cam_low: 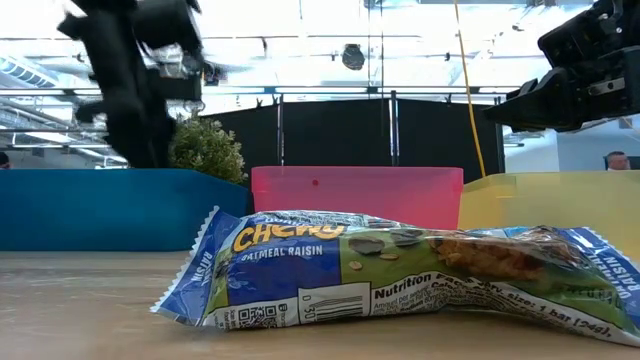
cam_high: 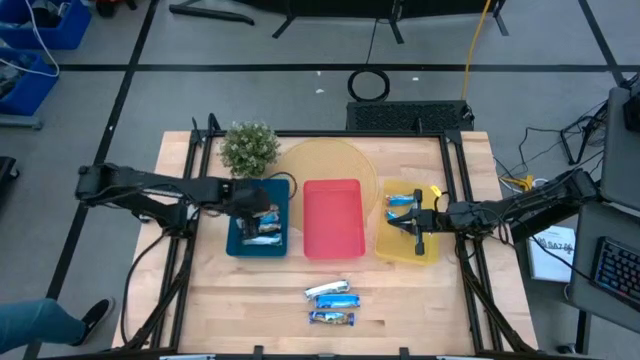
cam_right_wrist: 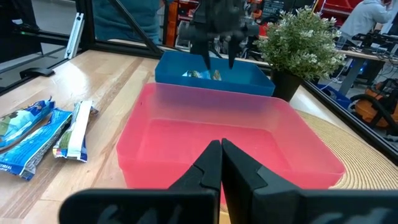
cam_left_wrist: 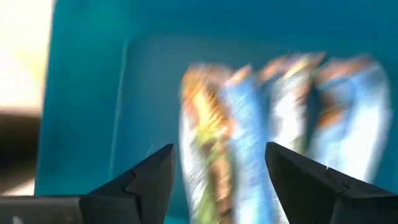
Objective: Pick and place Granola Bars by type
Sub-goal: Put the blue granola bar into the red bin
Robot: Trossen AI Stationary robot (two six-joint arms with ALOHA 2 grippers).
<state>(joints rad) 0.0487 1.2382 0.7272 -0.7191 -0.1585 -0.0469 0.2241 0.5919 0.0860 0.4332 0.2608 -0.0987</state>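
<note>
My left gripper (cam_left_wrist: 219,152) hangs open over the blue tray (cam_high: 238,238), fingers pointing down, with nothing between them. Several granola bars (cam_left_wrist: 273,124) in blue-and-white and brown-gold wrappers lie flat on the tray floor below it. From the right wrist view, the same gripper (cam_right_wrist: 219,59) stands just above that tray. My right gripper (cam_right_wrist: 221,163) is shut and level, over the yellow tray (cam_high: 400,248), which holds blue bars (cam_high: 402,203). The red tray (cam_high: 333,220) lies between the two. Three bars (cam_high: 331,303) lie on the table near the front edge.
A potted plant (cam_high: 249,148) stands behind the blue tray. A round woven mat (cam_high: 322,160) lies under the far end of the red tray. Bare wood (cam_high: 200,300) spreads along the table's near side around the loose bars.
</note>
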